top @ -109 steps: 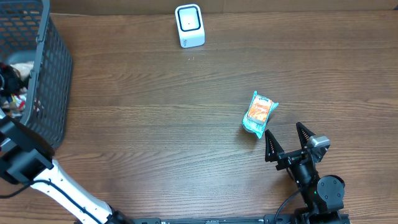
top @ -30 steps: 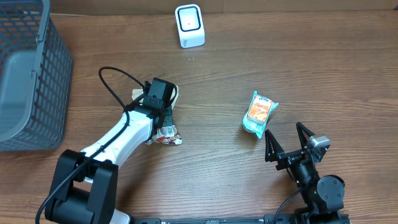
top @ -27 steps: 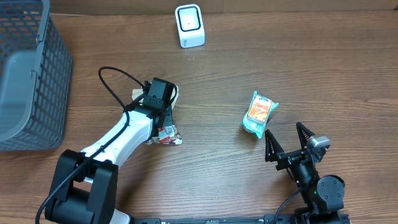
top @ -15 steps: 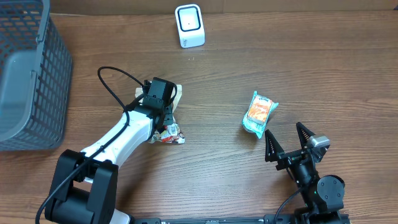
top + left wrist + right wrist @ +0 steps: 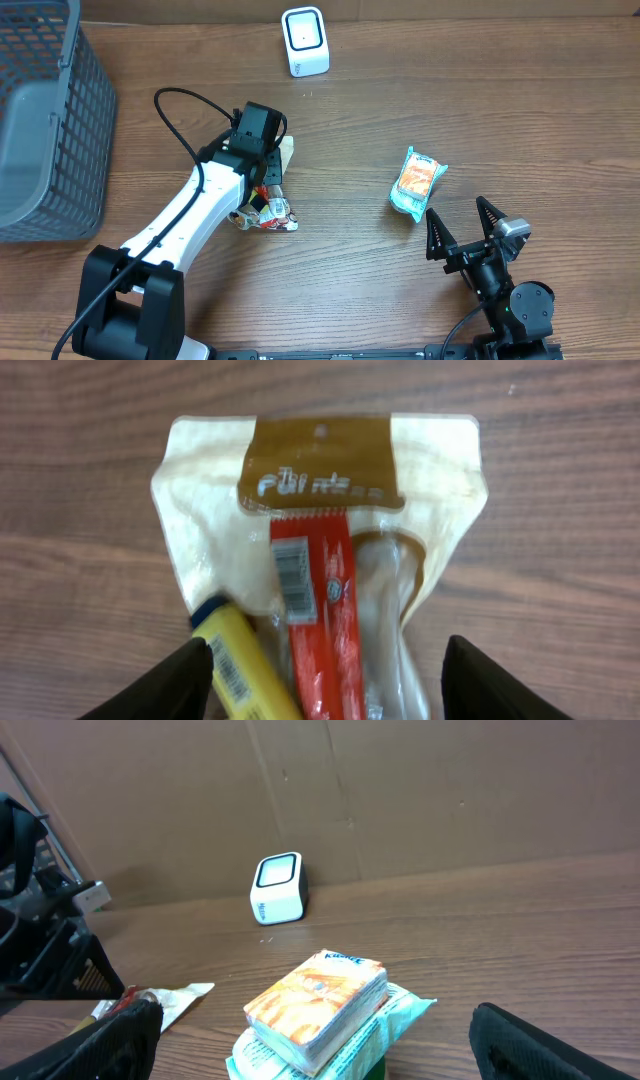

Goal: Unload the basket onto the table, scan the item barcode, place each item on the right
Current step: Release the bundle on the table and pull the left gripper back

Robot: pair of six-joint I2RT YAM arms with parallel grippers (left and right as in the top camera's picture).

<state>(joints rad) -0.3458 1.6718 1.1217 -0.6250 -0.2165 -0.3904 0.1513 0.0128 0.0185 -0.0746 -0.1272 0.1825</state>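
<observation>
We find the left end effector (image 5: 330, 660) released, fingers (image 5: 180, 685) apart astride the snack pouch (image 5: 320, 490), which lies flat on the desk (image 5: 480, 90), apart from the scanner (image 5: 304, 41). The right end effector (image 5: 457, 212) stands spread wide, empty.

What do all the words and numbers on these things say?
Nothing here can be read clearly.
Bag: white word on its brown top, too blurred to read.
Red stick: barcode sticker, digits too small.
Yellow tube: barcode, digits too small.
Orange packet: small blue word near one edge, too blurred.
White scanner: tiny print low on its front, too small.
</observation>
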